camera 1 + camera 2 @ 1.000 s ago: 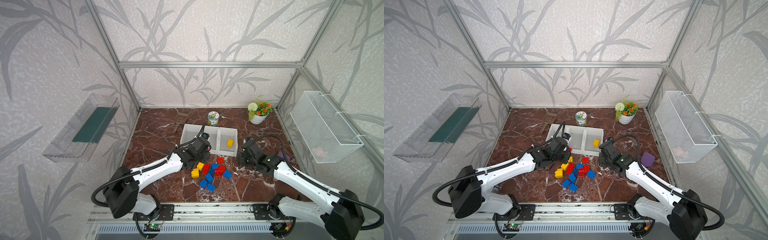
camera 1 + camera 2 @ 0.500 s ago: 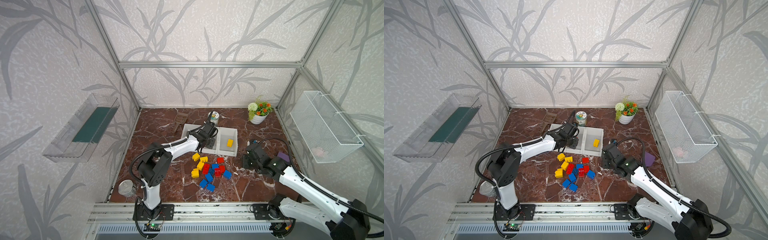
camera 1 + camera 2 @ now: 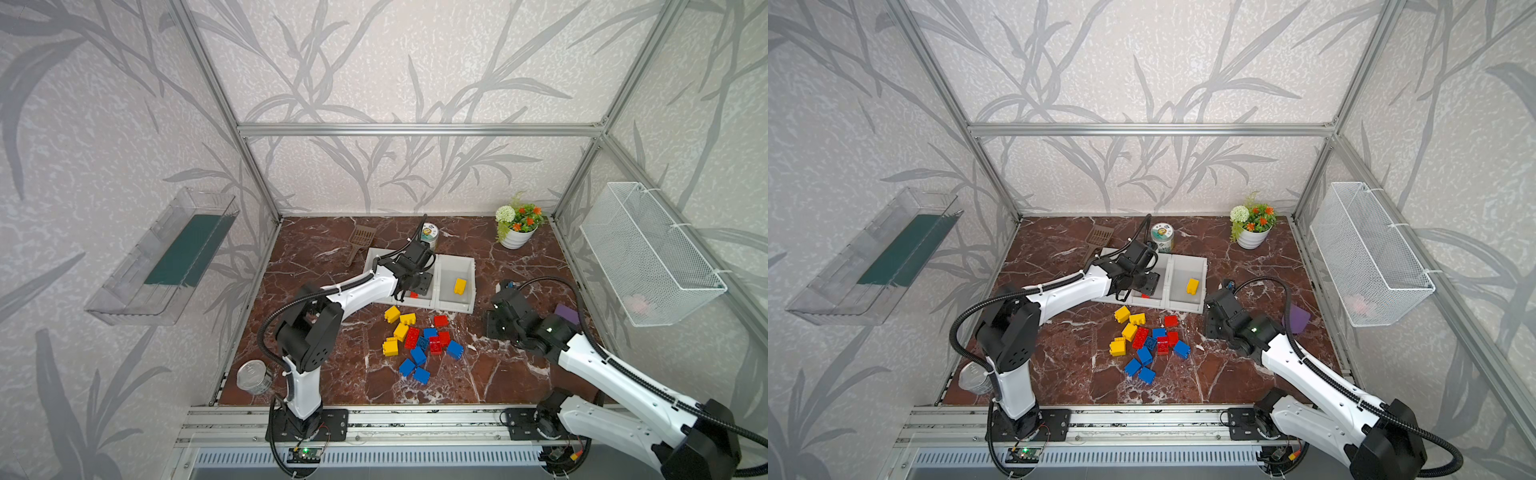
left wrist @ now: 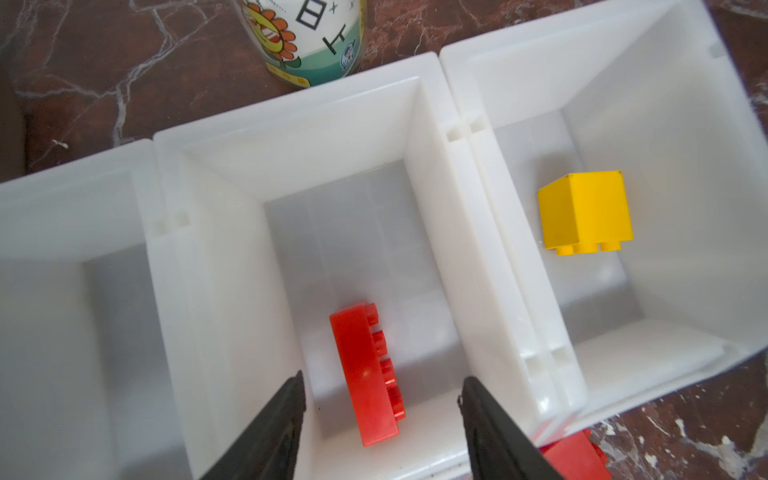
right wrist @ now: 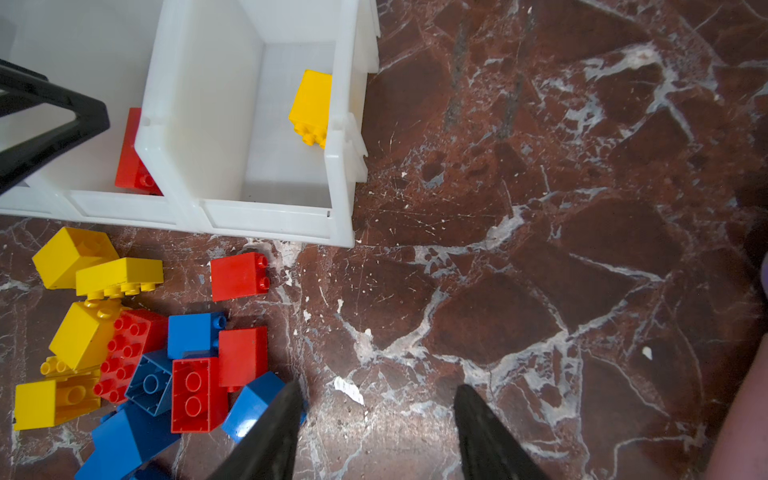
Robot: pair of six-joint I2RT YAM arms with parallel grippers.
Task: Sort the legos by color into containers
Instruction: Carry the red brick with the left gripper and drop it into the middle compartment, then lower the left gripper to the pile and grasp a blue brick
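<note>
Three joined white containers stand behind a pile of red, blue and yellow legos on the marble floor. My left gripper hangs open over the middle container. A flat red lego lies on edge in that container below the fingers, touching neither. A yellow lego rests in the right container. In both top views the left gripper hides much of the middle container. My right gripper is open and empty, low over bare floor just right of the pile, beside a blue lego.
A sunflower-label can and a brown scoop sit behind the containers. A flower pot is at the back right and a metal can at the front left. A purple block lies by the right arm. A wire basket and a clear tray hang on the walls.
The left arm has swung from the pile up over the middle container and its jaws have opened; the red lego now lies free inside. The right gripper has drawn back slightly to the right.
</note>
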